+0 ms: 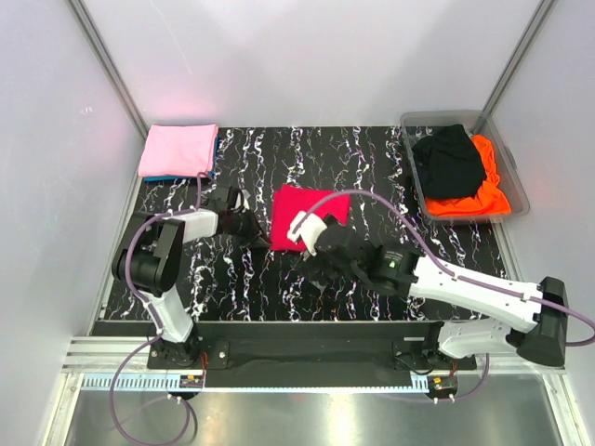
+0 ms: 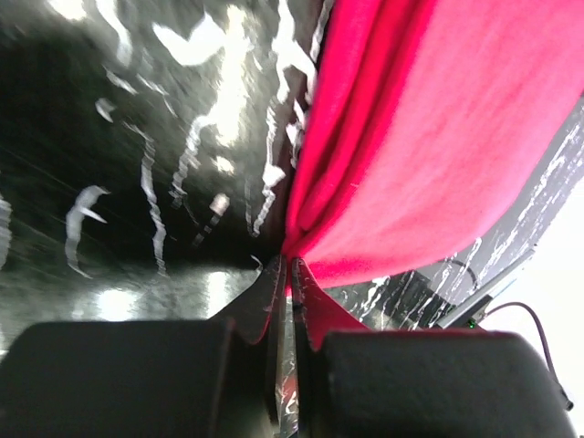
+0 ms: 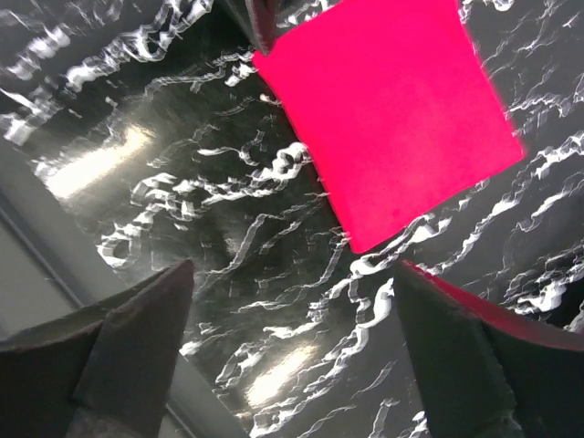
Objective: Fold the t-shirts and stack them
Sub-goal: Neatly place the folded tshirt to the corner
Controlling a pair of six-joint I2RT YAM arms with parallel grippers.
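The crimson-red t-shirt [image 1: 307, 216] lies folded into a flat rectangle at the middle of the black marbled mat. My left gripper [image 1: 257, 226] is at its left edge, and in the left wrist view it [image 2: 290, 266] is shut on a corner of the red cloth [image 2: 438, 137]. My right gripper [image 1: 316, 255] hovers just in front of the shirt's near edge. In the right wrist view it [image 3: 292, 283] is open and empty, with the red shirt [image 3: 392, 119] beyond its fingertips. A light pink t-shirt [image 1: 178, 149] lies folded on a blue one [image 1: 167, 177] at the back left.
A clear plastic bin [image 1: 507, 167] at the back right holds a black t-shirt [image 1: 451, 163] and a bright orange one [image 1: 485, 195]. White walls close in the left, right and back sides. A metal rail [image 1: 279, 376] runs along the near edge.
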